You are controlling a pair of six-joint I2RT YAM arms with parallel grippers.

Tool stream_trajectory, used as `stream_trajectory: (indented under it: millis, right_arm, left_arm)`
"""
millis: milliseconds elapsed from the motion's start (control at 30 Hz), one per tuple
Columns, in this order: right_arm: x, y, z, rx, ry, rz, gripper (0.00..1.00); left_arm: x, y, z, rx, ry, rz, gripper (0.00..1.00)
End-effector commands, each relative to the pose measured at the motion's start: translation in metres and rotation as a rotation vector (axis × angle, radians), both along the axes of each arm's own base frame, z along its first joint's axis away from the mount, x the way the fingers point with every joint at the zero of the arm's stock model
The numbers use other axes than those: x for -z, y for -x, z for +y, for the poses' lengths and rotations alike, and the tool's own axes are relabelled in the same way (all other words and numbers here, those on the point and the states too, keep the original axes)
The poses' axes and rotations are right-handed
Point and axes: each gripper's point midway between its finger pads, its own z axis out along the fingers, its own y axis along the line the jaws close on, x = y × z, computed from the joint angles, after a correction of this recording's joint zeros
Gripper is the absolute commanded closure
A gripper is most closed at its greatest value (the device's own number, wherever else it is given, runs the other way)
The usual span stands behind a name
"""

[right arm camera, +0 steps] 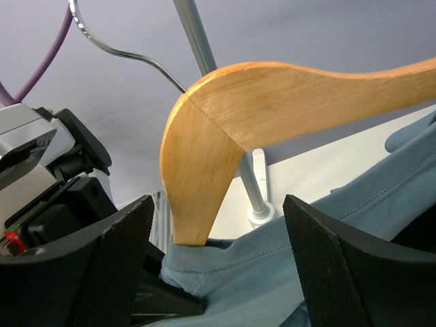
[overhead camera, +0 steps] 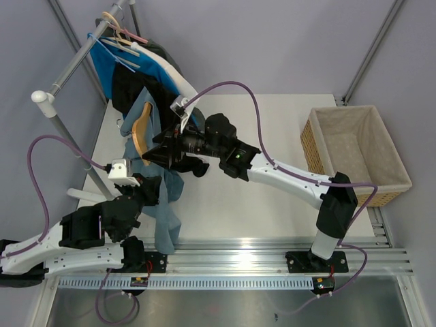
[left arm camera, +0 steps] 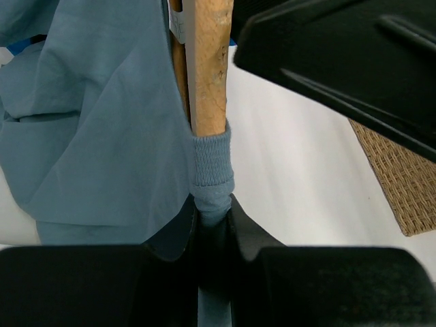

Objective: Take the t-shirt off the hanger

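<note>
Left end effector (left arm camera: 212, 208) clamped on t-shirt (left arm camera: 102, 122) at collar (left arm camera: 212, 167); right end effector (right arm camera: 218, 218) apart round hanger (right arm camera: 272, 102), no grip. Risk: collar snags hanger tip, so pull drags unheld hanger along w/ it.

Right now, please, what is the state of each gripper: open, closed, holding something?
Left gripper: closed, pinching the collar of the blue t-shirt.
Right gripper: open, its fingers on either side of the wooden hanger, holding nothing.

The hanger (right arm camera: 272, 102) is smooth pale wood with a shiny metal hook. The t-shirt (left arm camera: 95, 136) is soft matt blue cloth, ribbed at the collar. At right in the overhead view, the basket (overhead camera: 312, 150) is rough wicker, cloth-lined.
</note>
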Motion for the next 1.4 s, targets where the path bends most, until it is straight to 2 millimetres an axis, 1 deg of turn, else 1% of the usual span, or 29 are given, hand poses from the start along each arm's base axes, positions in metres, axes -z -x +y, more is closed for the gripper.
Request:
stream_trajectory:
  millis: [0, 233, 333, 367, 400, 433, 467, 500, 633, 667, 733, 767, 833, 867, 900, 933, 967, 1000, 1033, 1067, 1100, 1133, 1167, 1200, 1233, 1267, 1300, 1333, 1367]
  right_arm:
    - [-0.035, 0.007, 0.004, -0.038, -0.092, -0.022, 0.17]
    - [-0.033, 0.01, 0.012, -0.054, -0.096, -0.023, 0.19]
    - [-0.035, 0.016, 0.014, -0.072, -0.099, -0.045, 0.21]
    - [-0.038, 0.019, 0.015, -0.082, -0.102, -0.048, 0.22]
    - [-0.036, 0.02, 0.016, -0.088, -0.091, -0.039, 0.23]
    - [-0.035, 0.02, 0.017, -0.093, -0.084, -0.033, 0.27]
    - [-0.037, 0.021, 0.017, -0.098, -0.084, -0.029, 0.29]
    - [-0.033, 0.02, 0.019, -0.101, -0.073, -0.017, 0.3]
    - [-0.03, 0.024, 0.021, -0.125, -0.07, 0.014, 0.39]
    - [-0.028, 0.024, 0.022, -0.125, -0.065, 0.02, 0.46]
    - [-0.027, 0.026, 0.021, -0.123, -0.061, 0.02, 0.56]
    - [-0.027, 0.028, 0.02, -0.125, -0.059, 0.022, 0.67]
    - [-0.028, 0.031, 0.018, -0.139, -0.063, 0.023, 0.79]
    - [-0.031, 0.034, 0.015, -0.146, -0.068, 0.024, 0.88]
    - [-0.034, 0.036, 0.013, -0.147, -0.075, 0.028, 1.0]
    - [-0.036, 0.039, 0.012, -0.156, -0.08, 0.043, 1.0]
    - [-0.04, 0.045, 0.006, -0.172, -0.086, 0.043, 1.0]
    - [-0.044, 0.049, 0.003, -0.182, -0.094, 0.043, 1.0]
    - [-0.046, 0.053, -0.001, -0.193, -0.096, 0.058, 1.0]
    - [-0.048, 0.063, -0.011, -0.215, -0.093, 0.061, 1.0]
    - [-0.046, 0.068, -0.016, -0.226, -0.084, 0.07, 1.0]
    - [-0.046, 0.072, -0.022, -0.23, -0.079, 0.078, 1.0]
    - [-0.042, 0.083, -0.036, -0.24, -0.059, 0.091, 1.0]
    - [-0.039, 0.086, -0.043, -0.237, -0.045, 0.096, 1.0]
    - [-0.037, 0.09, -0.05, -0.236, -0.033, 0.101, 1.0]
    - [-0.033, 0.099, -0.065, -0.237, -0.01, 0.115, 1.0]
    - [-0.031, 0.105, -0.073, -0.241, 0.003, 0.113, 1.0]
    - [-0.029, 0.11, -0.081, -0.248, 0.017, 0.115, 1.0]
    - [-0.026, 0.12, -0.098, -0.244, 0.044, 0.13, 1.0]
  left_arm:
    - [0.002, 0.015, -0.031, 0.17, 0.036, 0.04, 1.0]
    - [0.004, 0.017, -0.035, 0.189, 0.039, 0.051, 1.0]
    - [0.005, 0.021, -0.042, 0.227, 0.037, 0.067, 1.0]
    - [0.004, 0.023, -0.045, 0.245, 0.04, 0.071, 1.0]
    - [0.004, 0.024, -0.047, 0.259, 0.042, 0.074, 1.0]
    - [0.004, 0.026, -0.05, 0.274, 0.043, 0.08, 1.0]
    - [0.003, 0.028, -0.051, 0.29, 0.049, 0.084, 1.0]
    - [0.003, 0.029, -0.051, 0.297, 0.051, 0.084, 1.0]
    - [0.004, 0.029, -0.049, 0.293, 0.058, 0.084, 1.0]
    - [0.004, 0.03, -0.049, 0.294, 0.061, 0.084, 1.0]
    - [0.005, 0.03, -0.049, 0.296, 0.067, 0.087, 1.0]
    - [0.004, 0.031, -0.049, 0.304, 0.07, 0.087, 1.0]
    - [-0.001, 0.036, -0.052, 0.339, 0.09, 0.088, 1.0]
    - [-0.003, 0.039, -0.054, 0.36, 0.101, 0.09, 0.98]
    - [-0.007, 0.041, -0.055, 0.381, 0.107, 0.085, 0.92]
    - [-0.015, 0.048, -0.056, 0.426, 0.139, 0.081, 0.83]
    - [-0.019, 0.051, -0.056, 0.452, 0.155, 0.077, 0.6]
    - [-0.023, 0.055, -0.056, 0.476, 0.168, 0.072, 0.47]
    - [-0.027, 0.063, -0.057, 0.525, 0.189, 0.074, 0.37]
    - [-0.035, 0.068, -0.052, 0.552, 0.224, 0.059, 0.29]
    - [-0.039, 0.072, -0.048, 0.571, 0.237, 0.046, 0.19]
    - [-0.043, 0.076, -0.045, 0.599, 0.249, 0.036, 0.16]
    - [-0.053, 0.08, -0.033, 0.608, 0.291, 0.0, 0.14]
    - [-0.057, 0.081, -0.026, 0.612, 0.303, -0.024, 0.05]
    - [-0.061, 0.081, -0.017, 0.604, 0.331, -0.042, 0.02]
    - [-0.066, 0.082, -0.009, 0.599, 0.363, -0.059, 0.01]
    - [-0.078, 0.085, 0.008, 0.592, 0.419, -0.097, 0.01]
    - [-0.083, 0.086, 0.016, 0.59, 0.442, -0.116, 0.01]
    - [-0.086, 0.086, 0.022, 0.586, 0.449, -0.136, 0.01]
